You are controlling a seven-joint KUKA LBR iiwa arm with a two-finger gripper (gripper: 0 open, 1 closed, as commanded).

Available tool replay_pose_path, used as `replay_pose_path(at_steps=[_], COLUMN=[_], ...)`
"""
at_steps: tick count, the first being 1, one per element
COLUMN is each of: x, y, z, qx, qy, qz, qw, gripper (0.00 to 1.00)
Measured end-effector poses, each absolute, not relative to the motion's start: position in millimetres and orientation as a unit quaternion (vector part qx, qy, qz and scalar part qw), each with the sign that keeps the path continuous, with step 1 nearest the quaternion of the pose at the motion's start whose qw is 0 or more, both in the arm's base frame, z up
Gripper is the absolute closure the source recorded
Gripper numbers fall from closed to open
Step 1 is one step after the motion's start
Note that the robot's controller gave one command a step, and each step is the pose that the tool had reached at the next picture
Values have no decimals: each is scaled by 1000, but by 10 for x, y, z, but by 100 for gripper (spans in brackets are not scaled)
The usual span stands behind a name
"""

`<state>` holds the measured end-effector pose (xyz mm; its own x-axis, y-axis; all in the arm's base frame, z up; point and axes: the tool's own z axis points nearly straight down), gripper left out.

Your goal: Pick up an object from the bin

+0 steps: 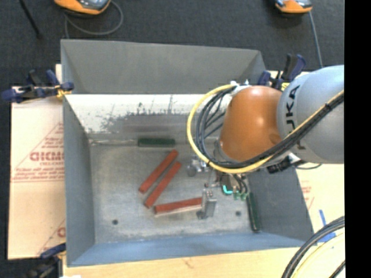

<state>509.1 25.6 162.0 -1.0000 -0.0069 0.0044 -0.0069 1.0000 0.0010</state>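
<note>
Looking down into a grey metal bin (78, 172), going left to right. Counting 5 loose bars on the floor, well spread.

First up, left of centre: 2 red bars side by side, both slanted from lower left up to upper right. Upper red bar (158, 171), then the second red bar (163, 185) just beside it, maybe touching along the edge, hard to say.

Behind those, tucked flat along the foot of the back wall: a dark green bar (156, 142), just a small gap from the red pair.

Below the pair, a third red bar (177, 207), lying almost level, left end near the lower tip of the second red bar.

Then the end effector (205, 204), sitting right at the right-hand end of that third red bar, low over the floor. Looks like contact or close to it, but can't tell whether apart, together or clamped on the bar end.

Above that, the orange cover (249, 126) on the wrist with a loop of yellow and black cables (197, 126) round it, hanging off the grey KUKA arm (316, 114) coming in from the right.

Last, just right of the end effector: another dark green bar (253, 212), running up-and-down along the foot of the right wall, separate from the red ones.
</note>
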Motion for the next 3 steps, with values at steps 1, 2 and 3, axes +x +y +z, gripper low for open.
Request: replay_pose_path(at_steps=[1,2,3], x=[5135,5156,5052], y=[71,77,-76], z=[710,751,2080], qx=[-20,-20,-39], qy=[-1000,-1000,-999], qz=[0,-1,0], qw=[2,-1,-5], gripper=[0,100,100])
